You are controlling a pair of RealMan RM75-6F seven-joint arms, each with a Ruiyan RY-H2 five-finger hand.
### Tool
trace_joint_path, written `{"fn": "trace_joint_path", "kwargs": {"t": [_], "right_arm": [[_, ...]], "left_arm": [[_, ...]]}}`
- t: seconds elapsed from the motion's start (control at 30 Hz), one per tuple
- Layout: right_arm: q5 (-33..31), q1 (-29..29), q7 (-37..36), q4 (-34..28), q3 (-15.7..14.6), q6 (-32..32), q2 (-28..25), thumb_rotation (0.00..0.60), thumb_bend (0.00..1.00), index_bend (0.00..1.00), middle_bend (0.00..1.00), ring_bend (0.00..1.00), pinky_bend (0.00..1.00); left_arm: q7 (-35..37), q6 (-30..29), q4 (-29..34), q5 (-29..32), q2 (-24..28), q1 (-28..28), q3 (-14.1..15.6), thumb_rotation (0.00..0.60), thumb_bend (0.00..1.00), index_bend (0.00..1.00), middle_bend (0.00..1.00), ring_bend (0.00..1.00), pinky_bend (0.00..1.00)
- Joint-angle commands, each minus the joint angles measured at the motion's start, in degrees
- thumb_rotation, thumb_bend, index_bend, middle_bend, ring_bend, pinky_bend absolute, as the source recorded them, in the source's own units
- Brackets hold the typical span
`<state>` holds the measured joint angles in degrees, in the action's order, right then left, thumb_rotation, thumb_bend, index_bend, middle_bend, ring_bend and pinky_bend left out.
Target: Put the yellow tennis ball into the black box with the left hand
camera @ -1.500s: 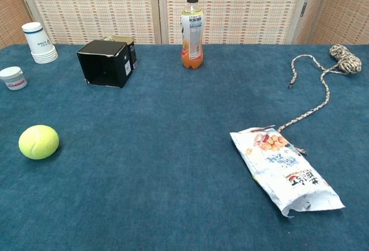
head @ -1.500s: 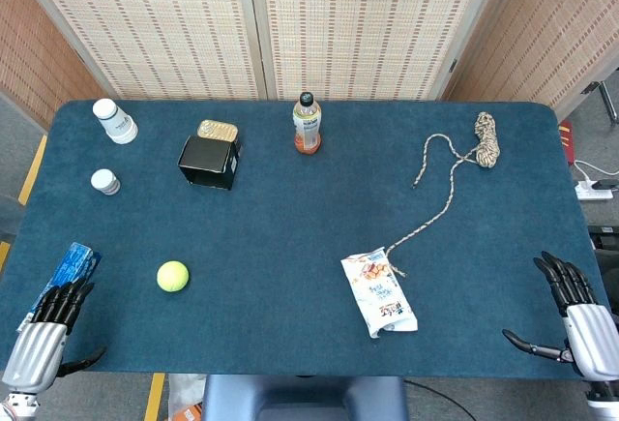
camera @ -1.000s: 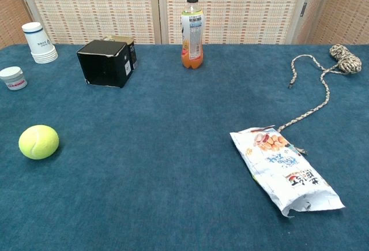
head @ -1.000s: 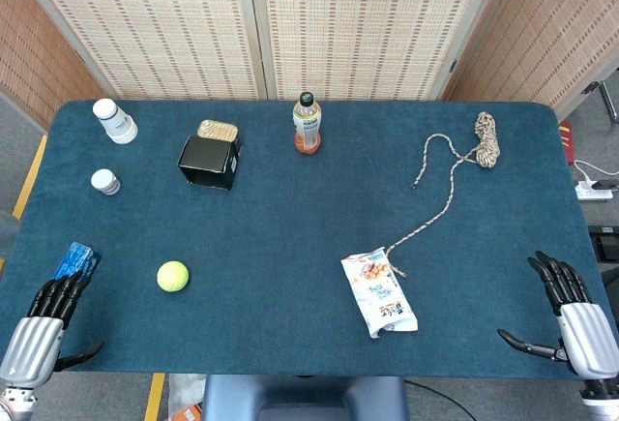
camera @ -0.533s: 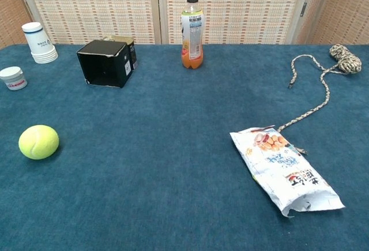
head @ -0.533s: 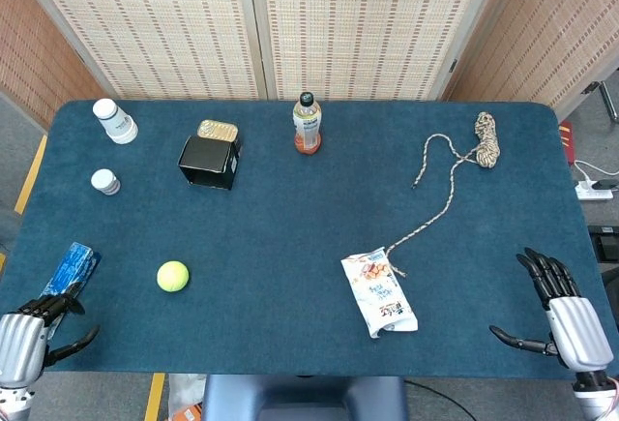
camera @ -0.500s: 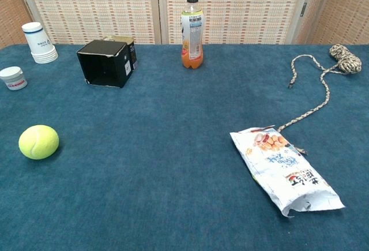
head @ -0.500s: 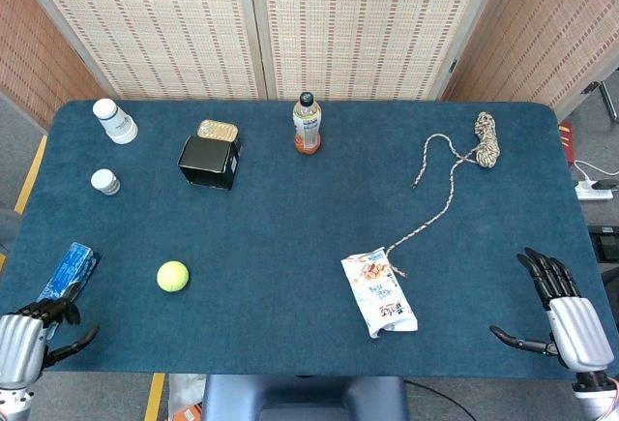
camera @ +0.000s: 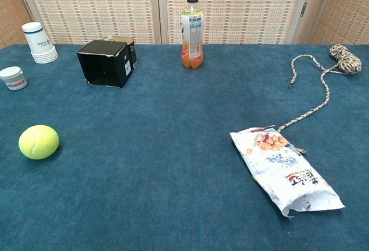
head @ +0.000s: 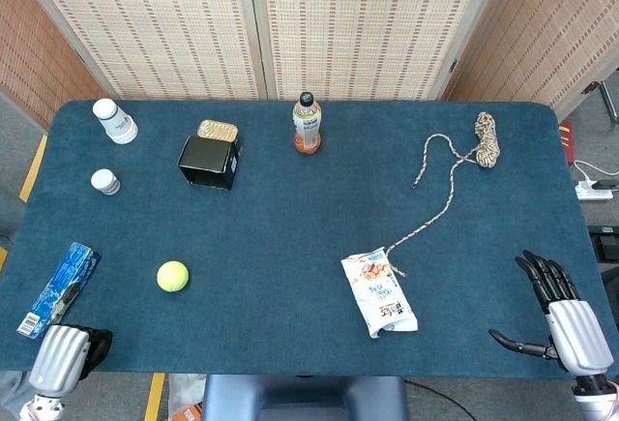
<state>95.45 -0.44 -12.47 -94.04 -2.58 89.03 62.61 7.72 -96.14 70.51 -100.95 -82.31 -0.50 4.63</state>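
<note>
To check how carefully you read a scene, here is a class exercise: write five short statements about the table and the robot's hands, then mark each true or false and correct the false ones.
1. The yellow tennis ball lies on the table, apart from the black box. True.
2. The left hand holds the ball. False: it sits at the table's near edge, holding nothing.
3. The orange drink bottle stands upright. True.
4. The snack bag lies inside the black box. False: it lies flat on the table.
5. The right hand rests on the rope. False: they are apart.
</note>
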Motion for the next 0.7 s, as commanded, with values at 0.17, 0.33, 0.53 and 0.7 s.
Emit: {"fn": "trace_joint_path", "kwargs": {"t": [0.17,0.33,0.53,0.7], "right_arm": [[0.07,-0.09,-0.64,0.49,-0.08,0.27,-0.04,0.535,0.00,0.00,0.00,0.00,0.00],[0.33,-0.15,-0.84,0.69,-0.20,0.51,-0.05,0.535,0.00,0.00,0.00,0.00,0.00],[0.20,-0.13,-0.87,0.95,-0.24,0.39,0.09,0.534,0.00,0.00,0.00,0.00,0.00],[0.01,0.09,-0.53,0.74,-0.20,-0.07,0.06,0.536,0.00,0.00,0.00,0.00,0.00]], "left_arm": [[0.44,4.36,-8.07,0.22,-8.65,-2.67,-0.41,0.600,0.69,1.00,1.00,1.00,1.00],[-1.49,6.80,-12.64,0.87,-12.99,-4.48,-1.15,0.600,0.69,1.00,1.00,1.00,1.00],[-5.74,6.34,-17.94,1.37,-17.57,-5.19,-2.05,0.600,0.69,1.00,1.00,1.00,1.00],[-5.82,5.37,-21.45,1.55,-20.65,-6.31,-2.94,0.600,0.68,1.00,1.00,1.00,1.00]]}}
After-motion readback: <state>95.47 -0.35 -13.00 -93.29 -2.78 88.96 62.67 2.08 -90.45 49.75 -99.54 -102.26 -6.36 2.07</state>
